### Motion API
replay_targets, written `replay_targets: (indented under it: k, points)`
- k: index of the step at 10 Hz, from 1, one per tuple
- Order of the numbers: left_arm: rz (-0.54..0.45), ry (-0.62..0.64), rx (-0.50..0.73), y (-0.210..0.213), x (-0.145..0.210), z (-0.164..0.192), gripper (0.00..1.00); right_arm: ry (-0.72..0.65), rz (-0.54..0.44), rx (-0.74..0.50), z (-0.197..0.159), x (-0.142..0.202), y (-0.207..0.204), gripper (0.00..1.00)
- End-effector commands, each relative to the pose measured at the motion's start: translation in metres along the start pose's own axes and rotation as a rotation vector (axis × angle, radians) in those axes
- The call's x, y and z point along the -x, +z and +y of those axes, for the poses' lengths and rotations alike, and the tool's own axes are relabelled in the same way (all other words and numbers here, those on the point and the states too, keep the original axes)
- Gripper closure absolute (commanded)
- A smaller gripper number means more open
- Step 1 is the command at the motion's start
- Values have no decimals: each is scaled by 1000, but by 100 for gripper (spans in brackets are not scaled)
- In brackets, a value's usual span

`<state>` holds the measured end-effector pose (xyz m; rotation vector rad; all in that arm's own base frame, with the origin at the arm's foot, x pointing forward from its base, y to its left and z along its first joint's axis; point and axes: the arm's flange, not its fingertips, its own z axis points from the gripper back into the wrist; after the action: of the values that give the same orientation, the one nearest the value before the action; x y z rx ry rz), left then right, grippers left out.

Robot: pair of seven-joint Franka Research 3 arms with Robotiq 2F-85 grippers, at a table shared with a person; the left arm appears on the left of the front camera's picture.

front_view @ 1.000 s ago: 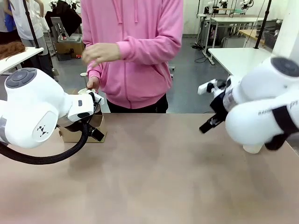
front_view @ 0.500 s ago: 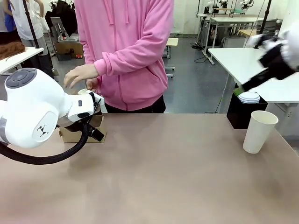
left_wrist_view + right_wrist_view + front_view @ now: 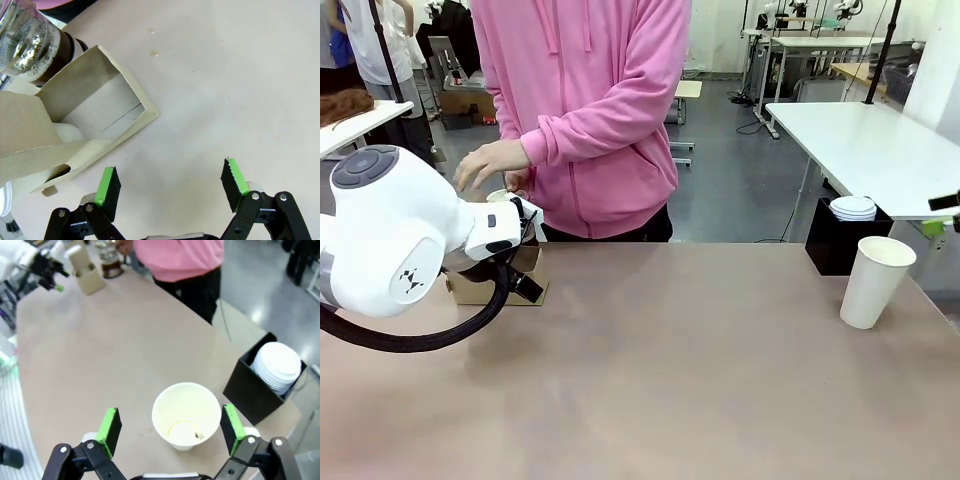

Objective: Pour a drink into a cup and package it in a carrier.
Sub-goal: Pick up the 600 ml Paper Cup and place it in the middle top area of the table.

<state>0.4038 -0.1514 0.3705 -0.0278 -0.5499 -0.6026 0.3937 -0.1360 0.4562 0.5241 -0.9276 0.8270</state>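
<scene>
The tall white cup (image 3: 875, 282) stands at the table's right end, and from above its inside (image 3: 186, 415) looks pale, with a little residue at the bottom. My right gripper (image 3: 170, 424) hovers open above it, one green pad on each side. The brown cardboard carrier (image 3: 498, 283) sits at the far left. My left gripper (image 3: 171, 182) is open just beside the carrier (image 3: 95, 117), holding nothing. The glass jug (image 3: 25, 42) with the drink stands behind the carrier. The jug (image 3: 107, 262) shows dark brown, and the person's hands (image 3: 490, 165) are at it.
A black box (image 3: 840, 245) with stacked white lids stands right behind the cup. A few drops (image 3: 155, 52) lie on the table near the carrier. The person in a pink hoodie (image 3: 590, 110) stands at the far edge. The tabletop (image 3: 660, 360) stretches bare between carrier and cup.
My right arm has swung up and off to the right, uncovering the cup and the black box. The person's raised hand has come down to the jug. My left arm has not moved.
</scene>
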Motion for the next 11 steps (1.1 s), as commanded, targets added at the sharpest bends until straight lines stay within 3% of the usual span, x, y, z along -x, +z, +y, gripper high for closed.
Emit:
replay_targets:
  k: [1, 2, 6, 9, 11]
  points:
    - [0, 1, 1, 0, 0, 0, 0, -27, -68, -51, -13, 18, -24, 0]
    - [0, 1, 1, 0, 0, 0, 0, 0, 0, 0, 0, 0, 0, 0]
    - [0, 1, 1, 0, 0, 0, 0, -13, 3, -13, -1, 9, -6, 0]
    - [0, 1, 1, 0, 0, 0, 0, -18, -219, 3, -26, 79, 5, 0]
    - [0, 1, 1, 0, 0, 0, 0, -2, -337, -52, -30, 114, -5, 0]
